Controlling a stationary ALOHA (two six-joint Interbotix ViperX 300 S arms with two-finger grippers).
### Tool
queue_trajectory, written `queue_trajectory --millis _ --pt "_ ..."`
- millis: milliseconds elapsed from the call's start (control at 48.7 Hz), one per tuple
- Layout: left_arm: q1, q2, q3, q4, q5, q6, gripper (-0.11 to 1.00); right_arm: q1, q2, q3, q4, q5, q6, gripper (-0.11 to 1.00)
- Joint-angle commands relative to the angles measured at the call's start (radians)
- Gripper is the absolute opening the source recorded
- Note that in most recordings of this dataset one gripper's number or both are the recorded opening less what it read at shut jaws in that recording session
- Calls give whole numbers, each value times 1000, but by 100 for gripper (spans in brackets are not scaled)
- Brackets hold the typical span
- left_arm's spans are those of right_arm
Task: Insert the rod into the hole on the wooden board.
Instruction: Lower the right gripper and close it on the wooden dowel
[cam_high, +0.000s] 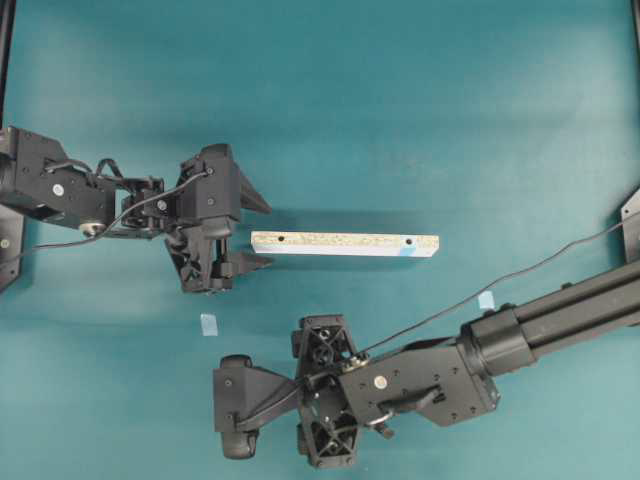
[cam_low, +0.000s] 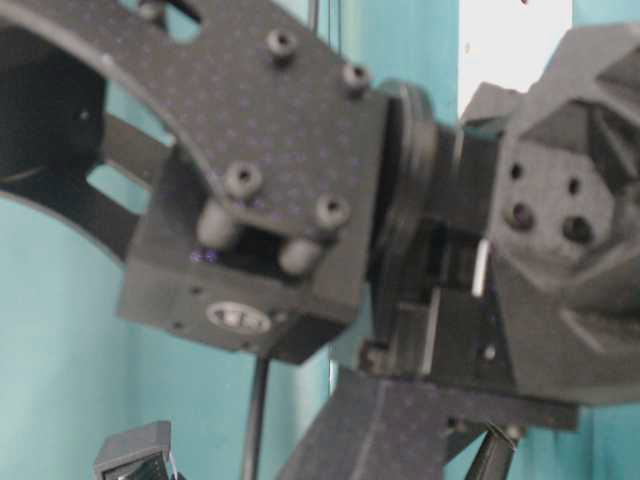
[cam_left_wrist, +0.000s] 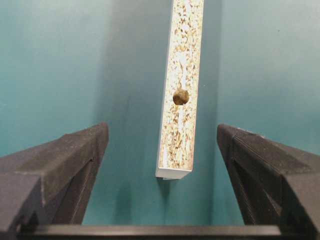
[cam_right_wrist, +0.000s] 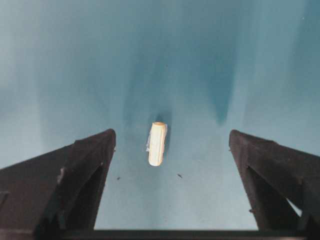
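Note:
The wooden board (cam_high: 345, 244) lies flat mid-table, speckled face up, with one dark hole (cam_high: 281, 239) near its left end and another (cam_high: 410, 242) near its right. My left gripper (cam_high: 258, 232) is open at the board's left end. In the left wrist view the board (cam_left_wrist: 182, 85) runs away from the open gripper (cam_left_wrist: 162, 131), its near end between the fingers, untouched. The rod (cam_right_wrist: 157, 144), a short cream peg, lies on the teal mat between the fingers of my open right gripper (cam_right_wrist: 172, 135). Overhead, the right gripper (cam_high: 322, 393) points down and hides the rod.
Two small pale-blue square markers lie on the mat, one (cam_high: 209, 323) below the left gripper, one (cam_high: 486, 299) above the right arm. The board carries a blue mark (cam_high: 407, 252) at its right end. Dark arm parts (cam_low: 300, 200) fill the table-level view.

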Motion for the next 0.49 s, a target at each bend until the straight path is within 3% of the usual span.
queue_trajectory --millis 0,472 --pt "-8 -14 -17 2 -8 0 97 6 -20 -23 2 -3 -3 96" --pt "-23 -14 -15 2 -6 -3 97 6 -11 -23 2 -12 -2 92"
